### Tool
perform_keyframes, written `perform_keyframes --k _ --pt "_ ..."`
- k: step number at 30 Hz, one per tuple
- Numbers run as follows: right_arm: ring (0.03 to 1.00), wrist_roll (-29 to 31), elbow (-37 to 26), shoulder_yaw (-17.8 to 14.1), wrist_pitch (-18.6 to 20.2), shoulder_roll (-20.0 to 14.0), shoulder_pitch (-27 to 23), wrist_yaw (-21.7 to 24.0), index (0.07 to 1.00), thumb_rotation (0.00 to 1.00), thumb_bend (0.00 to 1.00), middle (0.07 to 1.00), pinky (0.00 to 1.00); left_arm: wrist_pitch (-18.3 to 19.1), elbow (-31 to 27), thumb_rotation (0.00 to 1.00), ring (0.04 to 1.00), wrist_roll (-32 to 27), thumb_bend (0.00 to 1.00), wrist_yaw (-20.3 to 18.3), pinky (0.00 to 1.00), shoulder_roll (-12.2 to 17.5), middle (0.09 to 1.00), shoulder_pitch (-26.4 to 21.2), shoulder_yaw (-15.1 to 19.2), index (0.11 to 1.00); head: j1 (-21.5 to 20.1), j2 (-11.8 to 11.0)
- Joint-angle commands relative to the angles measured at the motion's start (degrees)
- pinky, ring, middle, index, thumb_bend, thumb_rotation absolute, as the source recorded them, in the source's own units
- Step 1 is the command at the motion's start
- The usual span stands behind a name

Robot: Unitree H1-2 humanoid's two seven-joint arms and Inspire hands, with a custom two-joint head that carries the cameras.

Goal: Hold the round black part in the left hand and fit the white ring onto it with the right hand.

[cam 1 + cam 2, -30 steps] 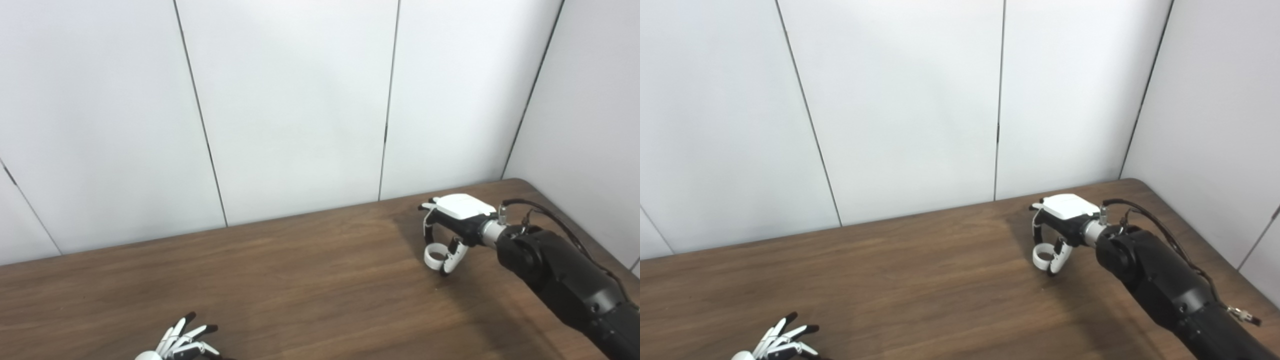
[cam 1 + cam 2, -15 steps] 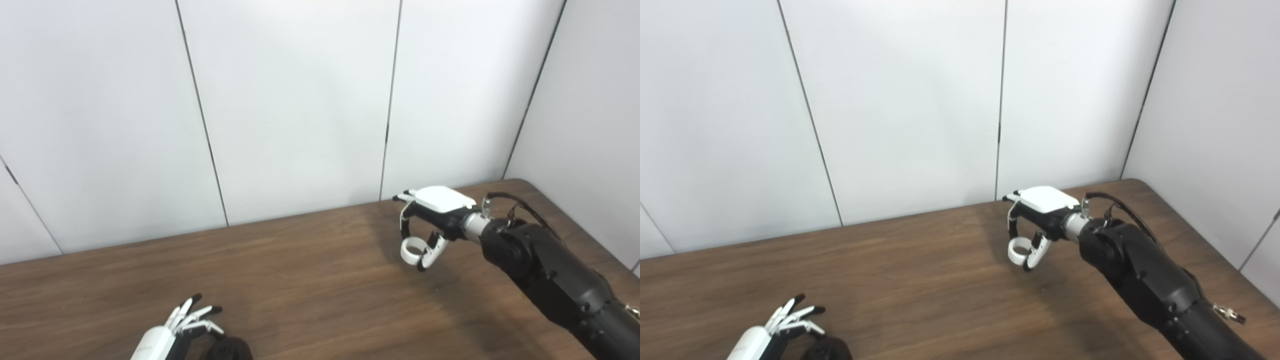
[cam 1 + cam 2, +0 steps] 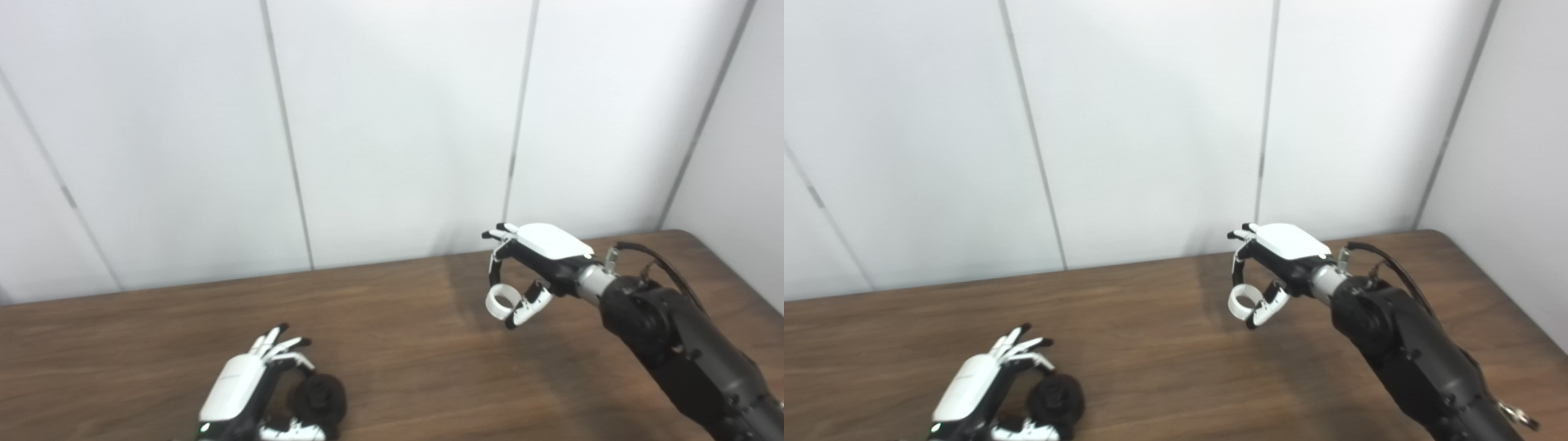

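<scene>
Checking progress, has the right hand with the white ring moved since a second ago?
Yes, leftward. The white ring in the right hand now hangs below the wall seam; earlier it was well right of it, though the camera shifted too.

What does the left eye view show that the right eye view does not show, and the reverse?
Only the left eye view: nothing extra that I can tell.
Only the right eye view: a small metal fitting on the right forearm, near the bottom right corner.
Both: the left robot hand holds the round black part low over the table. The right robot hand holds the white ring above the table, far from the black part.
</scene>
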Motion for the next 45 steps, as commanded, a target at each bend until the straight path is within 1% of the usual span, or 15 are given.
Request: perform_keyframes --k 1,4,9,13,17,20,25,27,31,35,38,45 --pt "1.000 0.81 -1.97 -0.90 -1.00 0.01 -3.15 -1.23 0.475 0.13 0.52 0.947 0.92 0.11 3.84 0.05 1.000 0.08 0.52 2.46 1.00 -2.30 0.865 2.06 -1.63 0.479 0.06 0.16" --pt "1.000 1.22 -2.44 -0.73 -1.18 0.77 -3.67 -0.61 0.475 0.13 0.52 0.947 0.92 0.26 5.19 0.05 1.000 -0.55 0.52 2.62 1.00 -2.70 0.870 1.80 -1.82 0.479 0.60 0.75" --pt "1.000 1.40 -4.28 -0.32 -0.44 2.00 -3.84 0.49 0.476 0.13 0.52 0.952 0.92 0.67 7.12 0.05 1.000 -0.01 0.52 3.24 1.00 -3.17 0.869 0.95 -2.69 0.479 1.42 1.63" --pt "1.000 1.45 -5.15 0.15 -0.28 3.03 -3.75 1.25 0.476 0.13 0.52 0.949 0.93 0.65 8.34 0.05 1.000 0.39 0.52 3.94 1.00 -3.43 0.867 0.68 -3.60 0.479 1.53 1.88" --pt "1.000 1.19 -6.60 0.69 0.40 4.35 -3.29 2.05 0.477 0.13 0.52 0.948 0.93 1.19 9.47 0.05 1.000 0.51 0.52 3.18 1.00 -3.68 0.867 1.05 -4.71 0.480 1.42 2.26" --pt "1.000 1.29 -7.14 0.95 0.13 5.20 -2.98 2.36 0.477 0.13 0.52 0.945 0.92 0.46 10.33 0.05 0.998 -0.04 0.52 2.84 1.00 -3.96 0.864 1.18 -5.11 0.479 1.28 2.50" --pt "1.000 1.48 -7.80 1.33 0.52 6.31 -2.51 2.85 0.478 0.13 0.52 0.947 0.92 1.46 11.03 0.05 1.000 0.23 0.52 0.32 1.00 -4.12 0.877 1.09 -6.48 0.480 1.34 2.92" --pt "1.000 1.64 -8.04 1.42 0.80 6.80 -2.35 3.12 0.477 0.13 0.52 0.948 0.92 1.37 11.92 0.05 1.000 0.49 0.52 0.27 1.00 -4.35 0.874 0.86 -6.89 0.480 1.50 3.05" --pt "1.000 1.86 -8.34 1.66 0.50 7.40 -2.15 3.44 0.477 0.13 0.52 0.950 0.93 1.67 12.93 0.05 1.000 0.34 0.52 -0.12 1.00 -4.72 0.875 0.53 -7.73 0.480 1.99 3.26" --pt "1.000 1.69 -9.23 2.33 0.91 7.88 -1.79 4.09 0.477 0.13 0.52 0.953 0.92 3.45 12.41 0.05 1.000 0.22 0.52 -1.69 1.00 -5.07 0.883 0.70 -8.64 0.480 2.51 3.59" --pt "1.000 1.69 -9.68 2.75 1.08 8.15 -1.63 4.59 0.478 0.13 0.52 0.954 0.94 4.04 12.55 0.05 1.000 -0.18 0.52 -2.13 1.00 -5.22 0.885 0.66 -9.15 0.480 2.56 3.88" --pt "1.000 1.18 -10.80 3.70 1.55 8.74 -1.46 5.81 0.479 0.13 0.52 0.959 0.96 4.22 12.89 0.05 1.000 -0.47 0.52 -2.41 1.00 -5.48 0.888 0.59 -10.50 0.479 2.68 4.14"
